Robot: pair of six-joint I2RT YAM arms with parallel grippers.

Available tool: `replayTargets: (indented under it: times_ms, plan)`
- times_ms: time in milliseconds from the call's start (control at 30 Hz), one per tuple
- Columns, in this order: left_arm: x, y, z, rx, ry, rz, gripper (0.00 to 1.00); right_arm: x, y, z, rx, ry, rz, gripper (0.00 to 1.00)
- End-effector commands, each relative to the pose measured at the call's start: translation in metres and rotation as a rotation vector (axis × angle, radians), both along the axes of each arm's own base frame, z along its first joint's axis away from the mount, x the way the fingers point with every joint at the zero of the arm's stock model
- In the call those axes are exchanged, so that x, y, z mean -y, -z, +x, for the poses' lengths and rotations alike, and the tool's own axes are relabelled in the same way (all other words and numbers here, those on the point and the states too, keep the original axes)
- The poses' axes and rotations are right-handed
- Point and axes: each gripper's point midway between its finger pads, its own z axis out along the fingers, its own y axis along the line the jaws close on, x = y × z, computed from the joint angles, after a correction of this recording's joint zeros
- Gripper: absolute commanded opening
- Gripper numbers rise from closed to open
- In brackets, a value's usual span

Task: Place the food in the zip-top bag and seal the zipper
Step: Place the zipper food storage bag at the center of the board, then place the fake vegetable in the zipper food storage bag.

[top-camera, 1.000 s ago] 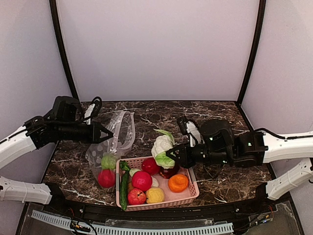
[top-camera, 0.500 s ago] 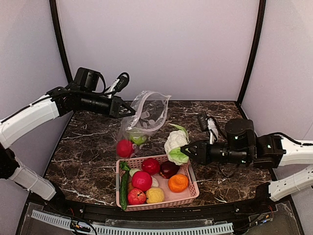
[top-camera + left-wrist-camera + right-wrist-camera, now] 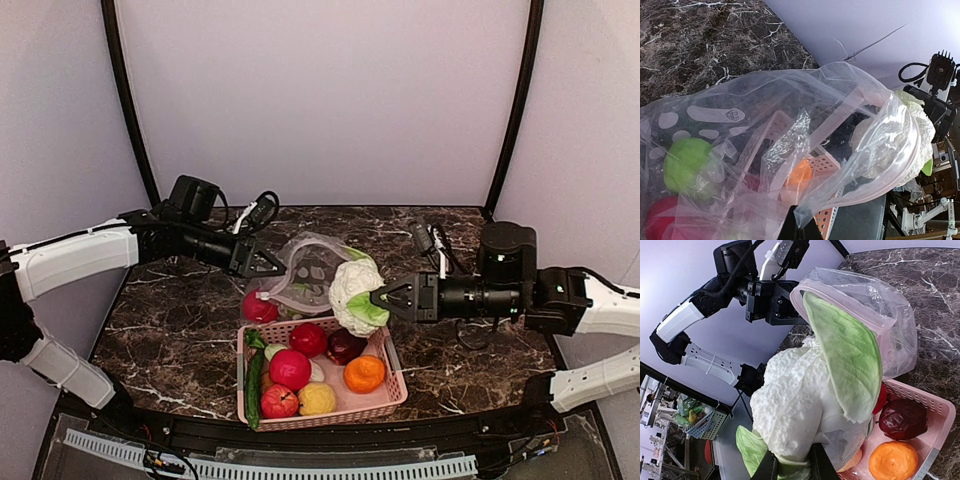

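Near edge: basket [image 3: 340,412], holding fruit. Above it, our right gripper [image 3: 378,300] pinches the cabbage [image 3: 352,290], whose leaf is at the bag [image 3: 312,268] mouth. Left gripper [image 3: 272,270], pressed together on the rim, holds the mouth up. We judge: feed the cabbage squarely past the zipper [image 3: 840,117] and release it deep inside.

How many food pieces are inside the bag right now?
2: a green ball and a red ball, both low in the zip-top bag. The cabbage, at its mouth, is not counted. Folds may hide more.
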Motion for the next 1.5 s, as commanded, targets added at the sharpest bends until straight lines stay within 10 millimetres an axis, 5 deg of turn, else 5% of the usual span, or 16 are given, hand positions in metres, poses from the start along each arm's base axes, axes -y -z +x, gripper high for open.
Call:
replayTargets:
  times_ms: [0,300,467,700,1033,1233,1467]
  plan:
    - [-0.001,-0.022,-0.01,0.035,0.026,-0.078,0.01,-0.026,-0.033,0.001,-0.013,-0.094,0.099,0.14]
    - [-0.005,-0.014,-0.014,0.026,0.012,-0.067,0.01,-0.06,-0.016,0.024,-0.1,-0.126,0.055,0.13]
    - [-0.006,-0.01,-0.016,0.017,0.019,-0.063,0.01,-0.062,0.003,0.055,-0.173,-0.054,0.034,0.13]
    - [-0.009,0.005,-0.016,-0.015,0.006,-0.02,0.03,-0.071,-0.002,0.081,-0.177,0.029,0.114,0.13]
    - [-0.028,-0.004,-0.006,0.105,-0.102,0.066,0.74,-0.082,0.019,0.092,-0.213,0.051,0.102,0.12]
    - [-0.052,-0.002,-0.012,0.146,-0.197,0.105,0.85,-0.084,0.021,0.097,-0.213,0.068,0.103,0.12]
    - [-0.057,0.029,-0.035,0.025,-0.214,0.048,0.78,-0.089,0.02,0.1,-0.215,0.068,0.109,0.12]
